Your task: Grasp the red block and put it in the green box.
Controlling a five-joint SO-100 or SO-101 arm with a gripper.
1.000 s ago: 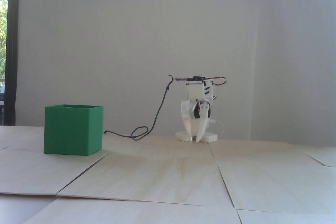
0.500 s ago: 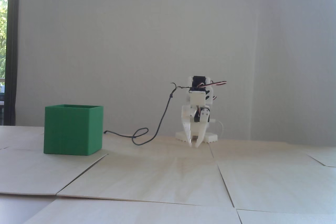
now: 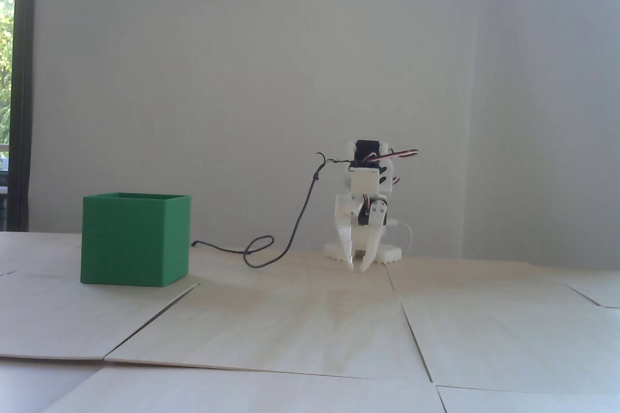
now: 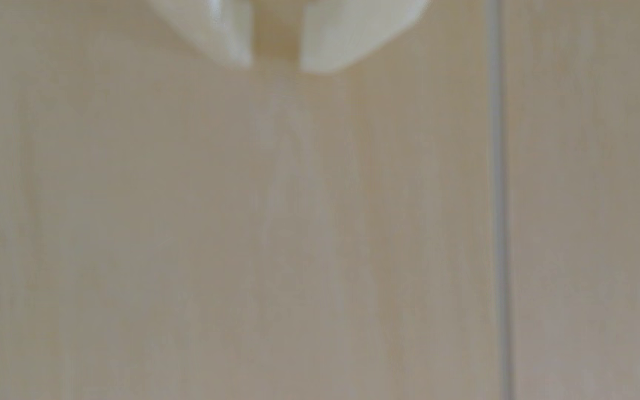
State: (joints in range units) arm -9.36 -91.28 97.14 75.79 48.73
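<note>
With no red block visible anywhere, the empty claw [image 3: 358,265], tips slightly parted and low over the surface [image 3: 310,316], risks grasping nothing for the box [image 3: 133,243].

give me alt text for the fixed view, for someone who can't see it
A small white robot arm sits folded at the back of a pale wooden table, its empty pincer pointing down with a small gap between the tips. A green box stands to its left, open-topped; no red block is visible.
</note>
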